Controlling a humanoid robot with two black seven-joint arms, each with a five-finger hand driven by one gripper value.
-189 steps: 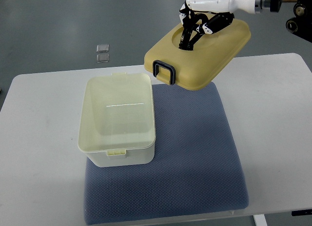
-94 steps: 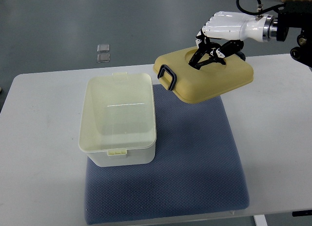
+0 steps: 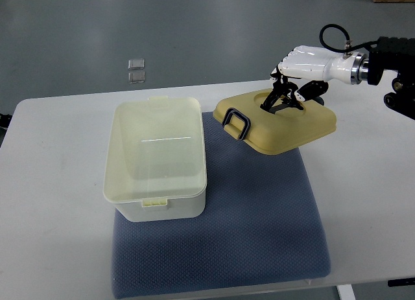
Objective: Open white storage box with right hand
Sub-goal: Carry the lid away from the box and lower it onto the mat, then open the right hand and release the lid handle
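The white storage box [image 3: 157, 159] stands open and empty on the left part of a blue-grey mat [image 3: 259, 216]. Its yellowish lid [image 3: 277, 122], with a black latch handle [image 3: 236, 124] at its left end, lies low over the mat's upper right corner, slightly tilted. My right hand [image 3: 290, 96] comes in from the right edge, white with black fingers, and its fingers are curled into the recess on top of the lid, holding it. Whether the lid touches the mat is unclear. No left arm shows.
The mat lies on a white table [image 3: 52, 183]. Two small clear squares [image 3: 136, 70] lie on the grey floor beyond the table's far edge. A black cable loops above my right wrist [image 3: 334, 37].
My right hand has carried the lid down and to the right, from high and steeply tilted above the table's far edge to nearly flat at the mat's upper right corner.
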